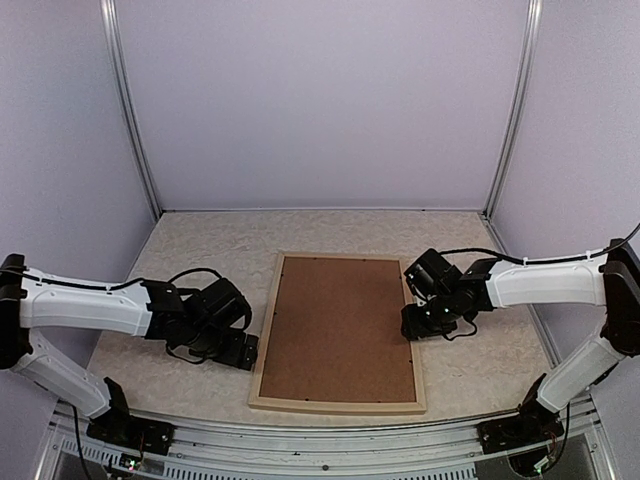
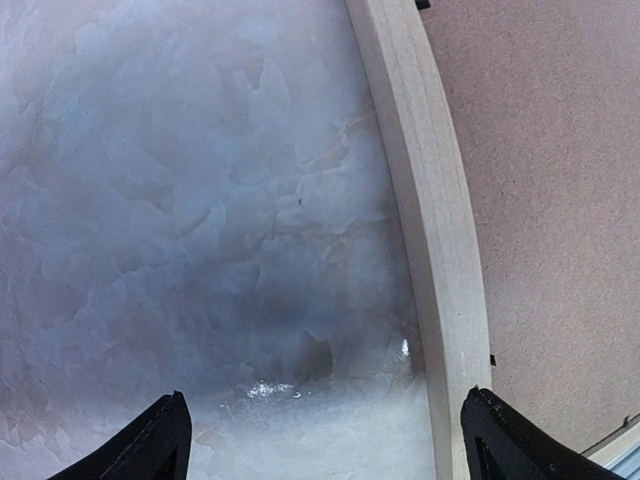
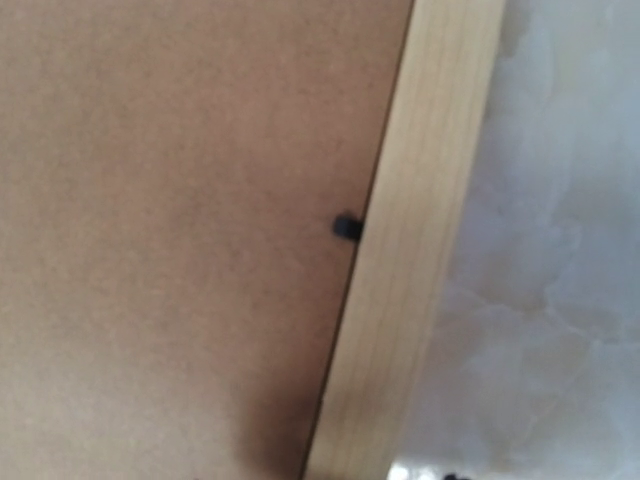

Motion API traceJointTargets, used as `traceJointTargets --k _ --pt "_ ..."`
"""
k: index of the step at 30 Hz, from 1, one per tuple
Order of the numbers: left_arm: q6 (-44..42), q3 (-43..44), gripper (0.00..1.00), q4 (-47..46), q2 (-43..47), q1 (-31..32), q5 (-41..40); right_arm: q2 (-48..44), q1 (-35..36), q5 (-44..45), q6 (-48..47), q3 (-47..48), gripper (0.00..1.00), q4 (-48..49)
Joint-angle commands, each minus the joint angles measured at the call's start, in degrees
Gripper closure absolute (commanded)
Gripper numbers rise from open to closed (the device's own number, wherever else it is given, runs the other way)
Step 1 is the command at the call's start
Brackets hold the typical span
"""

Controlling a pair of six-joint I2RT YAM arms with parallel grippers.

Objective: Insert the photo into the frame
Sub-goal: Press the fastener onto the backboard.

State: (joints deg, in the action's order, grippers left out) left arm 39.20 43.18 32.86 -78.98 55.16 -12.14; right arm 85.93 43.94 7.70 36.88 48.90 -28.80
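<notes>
Top view, with both wrist views. The frame (image 1: 337,405) lies flat on the table (image 1: 200,250), midway between the two arms, with its long axis running from 12 to 6 o'clock. A brown backing board (image 1: 340,325) fills its opening. The photo shows in no view, and whether it lies beneath the board cannot be told.

The left gripper (image 1: 243,352) sits low at the 9 o'clock side of the frame, near its 6 o'clock end, so the frame lies at 3 o'clock from it. Its jaws are spread wide and hold nothing. In the left wrist view the fingertips (image 2: 160,445) stand far apart, with the frame's left rail passing just inside the right-hand one and bare table between them.

The right gripper (image 1: 412,322) hangs over the frame's 3 o'clock rail, about halfway along its length, with the board at 9 o'clock from it. Its fingers are part open. The right wrist view looks straight down on a small black tab (image 3: 347,227) at the seam between the rail and the board.

Judgement: the right arm is the nearer to the frame, being directly above it, and any move on the tab or the board's edge falls to it
</notes>
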Motion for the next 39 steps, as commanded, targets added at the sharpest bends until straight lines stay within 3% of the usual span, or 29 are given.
traceJointTargets --k 1,34,39 --pt "1.05 -0.56 0.07 0.03 -1.18 0.71 -0.71 0.52 -0.44 0.14 -0.41 -0.48 0.49 0.32" --pt "1.74 4.80 0.07 1.09 -11.83 6.10 -3.67 0.03 -0.47 0.46 -0.67 -1.12 0.49 -0.16" --pt "2.69 5.93 0.07 2.74 -10.27 6.41 -5.66 0.19 -0.45 0.52 -0.68 -1.18 0.49 -0.13"
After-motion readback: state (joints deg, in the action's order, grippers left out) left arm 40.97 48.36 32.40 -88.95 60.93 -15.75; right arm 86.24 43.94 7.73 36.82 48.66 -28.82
